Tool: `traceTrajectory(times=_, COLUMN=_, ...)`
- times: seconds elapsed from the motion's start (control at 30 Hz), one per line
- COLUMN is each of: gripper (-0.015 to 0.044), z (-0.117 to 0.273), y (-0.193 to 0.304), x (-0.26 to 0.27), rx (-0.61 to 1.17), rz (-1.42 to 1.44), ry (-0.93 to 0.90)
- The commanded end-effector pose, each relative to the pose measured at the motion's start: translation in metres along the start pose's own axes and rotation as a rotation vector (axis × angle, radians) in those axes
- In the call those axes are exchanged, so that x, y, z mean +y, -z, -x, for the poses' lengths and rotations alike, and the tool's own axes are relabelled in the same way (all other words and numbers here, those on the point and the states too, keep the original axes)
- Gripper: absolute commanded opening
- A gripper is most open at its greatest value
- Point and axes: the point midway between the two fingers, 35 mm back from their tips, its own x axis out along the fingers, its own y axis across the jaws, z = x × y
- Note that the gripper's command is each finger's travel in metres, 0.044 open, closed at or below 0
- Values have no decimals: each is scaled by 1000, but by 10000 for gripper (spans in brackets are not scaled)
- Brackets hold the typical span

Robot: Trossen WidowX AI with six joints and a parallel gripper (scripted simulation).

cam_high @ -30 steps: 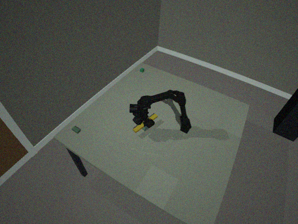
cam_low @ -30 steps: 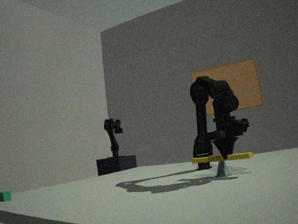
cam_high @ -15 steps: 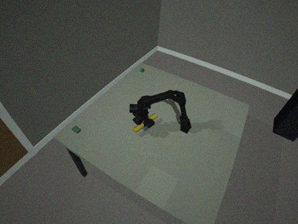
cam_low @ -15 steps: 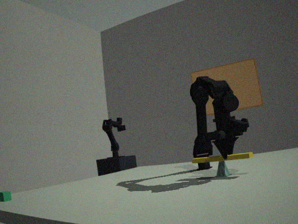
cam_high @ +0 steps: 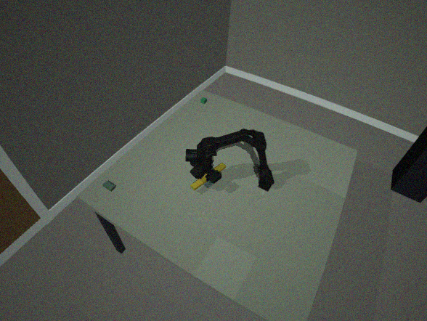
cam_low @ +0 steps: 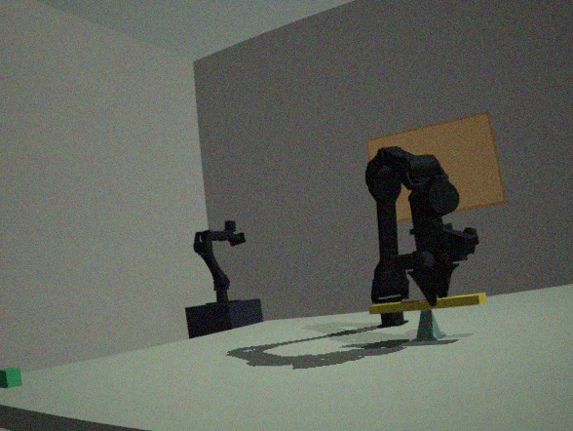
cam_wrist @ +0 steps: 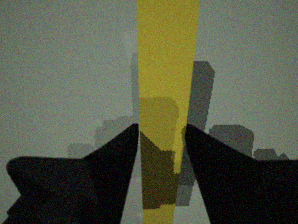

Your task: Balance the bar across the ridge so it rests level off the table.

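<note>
The yellow bar (cam_high: 197, 184) (cam_low: 468, 300) (cam_wrist: 167, 50) lies across the top of the small blue-grey ridge (cam_high: 208, 184) (cam_low: 426, 327). It looks about level, and both of its ends are clear of the table in the exterior view. My gripper (cam_high: 207, 176) (cam_low: 438, 299) (cam_wrist: 161, 128) points down at the bar's middle, above the ridge. Its fingers stand one on each side of the bar, slightly open, with a thin gap at the left finger in the wrist view. The ridge is hidden beneath the bar in the wrist view.
A green block (cam_high: 203, 100) (cam_low: 11, 377) is near the table's far corner in the top view. A grey-green block (cam_high: 109, 185) is near its left corner. A dark box (cam_high: 408, 181) (cam_low: 210, 319) stands beyond the table, with another arm (cam_low: 212, 263) on it.
</note>
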Motion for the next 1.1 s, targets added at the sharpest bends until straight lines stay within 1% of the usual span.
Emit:
traceTrajectory(times=0.0, gripper=185, z=0, y=0, x=0, rx=0, rz=0, ry=0)
traceTrajectory(times=0.07, gripper=185, z=0, y=0, x=0, rx=0, rz=0, ry=0)
traceTrajectory(times=0.37, gripper=421, z=0, y=0, x=0, rx=0, rz=0, ry=0)
traceTrajectory(times=0.4, gripper=440, z=0, y=0, x=0, rx=0, rz=0, ry=0)
traceTrajectory(times=0.53, gripper=440, z=7, y=-1, x=-1, rx=0, rz=0, ry=0)
traceTrajectory(times=0.77, gripper=440, z=84, y=-2, x=-2, rx=-4, rz=0, ry=4)
traceTrajectory(times=0.83, gripper=440, z=98, y=0, x=0, rx=-5, rz=0, ry=4)
traceTrajectory(times=1.07, gripper=440, z=100, y=0, x=0, rx=-5, rz=0, ry=4)
